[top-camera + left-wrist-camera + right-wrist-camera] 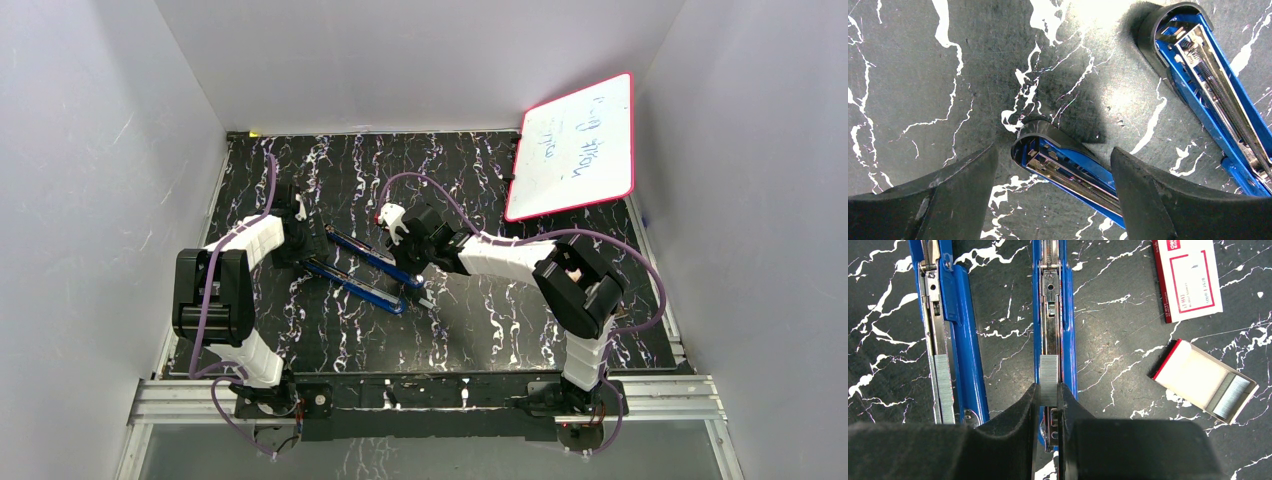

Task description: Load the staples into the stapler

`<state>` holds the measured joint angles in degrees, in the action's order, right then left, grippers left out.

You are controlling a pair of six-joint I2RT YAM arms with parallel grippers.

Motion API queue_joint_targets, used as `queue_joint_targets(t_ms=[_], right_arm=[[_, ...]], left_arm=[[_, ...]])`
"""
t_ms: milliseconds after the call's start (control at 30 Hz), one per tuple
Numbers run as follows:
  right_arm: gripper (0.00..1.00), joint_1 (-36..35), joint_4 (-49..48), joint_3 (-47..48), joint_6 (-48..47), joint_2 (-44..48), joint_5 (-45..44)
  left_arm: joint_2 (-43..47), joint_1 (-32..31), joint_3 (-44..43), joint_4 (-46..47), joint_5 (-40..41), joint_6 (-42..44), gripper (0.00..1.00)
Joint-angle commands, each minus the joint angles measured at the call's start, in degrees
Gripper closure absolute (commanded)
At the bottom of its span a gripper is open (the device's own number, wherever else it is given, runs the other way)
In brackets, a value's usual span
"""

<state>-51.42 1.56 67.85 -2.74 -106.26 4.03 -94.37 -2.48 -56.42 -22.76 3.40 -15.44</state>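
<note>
Right pincer (1049, 396) is closed on a staple strip (1049, 371), pinching its near end from both sides, directly over the open channel of the stapler (1055, 305). To do this well, I judge the strip should be kept square with the channel, lowered until it sits flat between the rails, and released only then. Any tilt would likely catch it on a blue side wall.

Left pincer (1053, 152) stands wide open astride a stapler's black rounded end (1040, 132), holding nothing.

The strip is ribbed, dull silver and brick-shaped. The stapler is long glossy blue plastic around a bright steel track with a coil spring. Beside that stapler lies a second stapler (955, 330), already carrying a second strip (943, 385). On the stapler's other side are a red-and-white box (1188, 277) and an open cardboard tray (1193, 365) holding more staples (1230, 395), all on a black, white-veined surface (1118, 330).
</note>
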Motion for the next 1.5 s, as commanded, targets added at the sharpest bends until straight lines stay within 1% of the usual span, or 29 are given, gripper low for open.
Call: queue_joint_targets(t_ms=[0, 433, 700, 1000, 1233, 1467], right_arm=[[0.77, 0.2, 1.8, 1.3, 0.3, -0.4, -0.9], [0.69, 0.2, 0.9, 1.4, 0.7, 1.7, -1.1], [0.66, 0.2, -0.8, 0.8, 1.3, 4.4, -0.8], [0.68, 0.2, -1.7, 0.6, 1.3, 5.0, -0.9], [0.65, -0.2, -1.5, -0.4, -1.9, 5.3, 0.7], [0.61, -4.3, -9.5, -7.7, -10.4, 8.8, -7.4]], left_arm=[[0.4, -0.1, -1.8, -1.2, -0.6, 0.3, 0.19], [0.4, -0.1, -1.9, -1.2, -0.8, 0.3, 0.19], [0.5, -0.1, -1.8, -1.2, -0.7, 0.3, 0.19], [0.6, -0.1, -1.8, -1.2, -0.7, 0.3, 0.19], [0.6, -0.1, -1.8, -1.2, -0.8, 0.3, 0.19], [0.8, -0.1, -1.8, -1.2, -0.8, 0.3, 0.19]])
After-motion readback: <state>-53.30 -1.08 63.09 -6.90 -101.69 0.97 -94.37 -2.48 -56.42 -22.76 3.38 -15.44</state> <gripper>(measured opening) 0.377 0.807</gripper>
